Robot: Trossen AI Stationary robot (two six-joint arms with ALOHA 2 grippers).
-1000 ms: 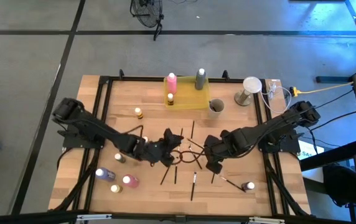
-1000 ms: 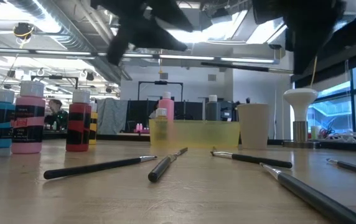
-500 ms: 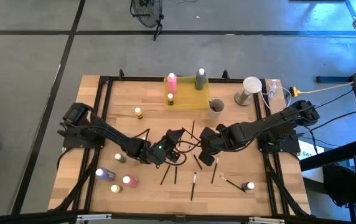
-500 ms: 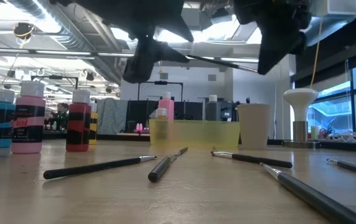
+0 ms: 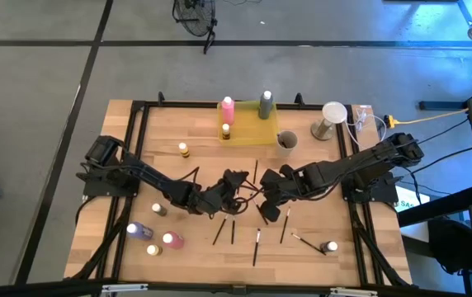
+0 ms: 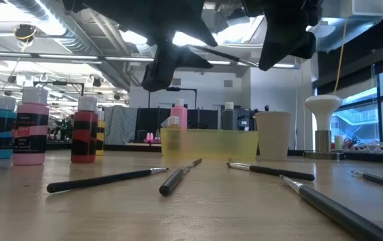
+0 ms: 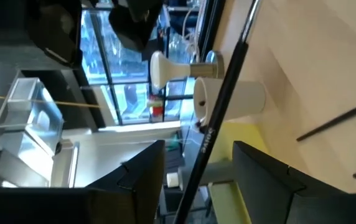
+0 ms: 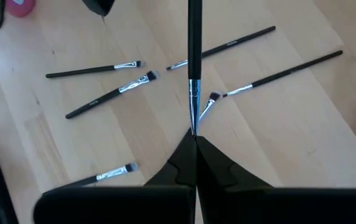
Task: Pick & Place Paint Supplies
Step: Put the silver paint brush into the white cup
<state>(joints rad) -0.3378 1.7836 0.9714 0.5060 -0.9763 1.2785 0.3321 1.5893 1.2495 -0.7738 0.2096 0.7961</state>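
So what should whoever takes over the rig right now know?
Right gripper: shut on the tip end of a paintbrush, held above mid-table.
Left gripper: open, fingers either side of that brush's handle, not clamped.
Done: pink bottle, grey bottle and a small bottle are at the yellow tray.
Left: loose brushes on the near table, bottles near the left edge, one bottle near right.
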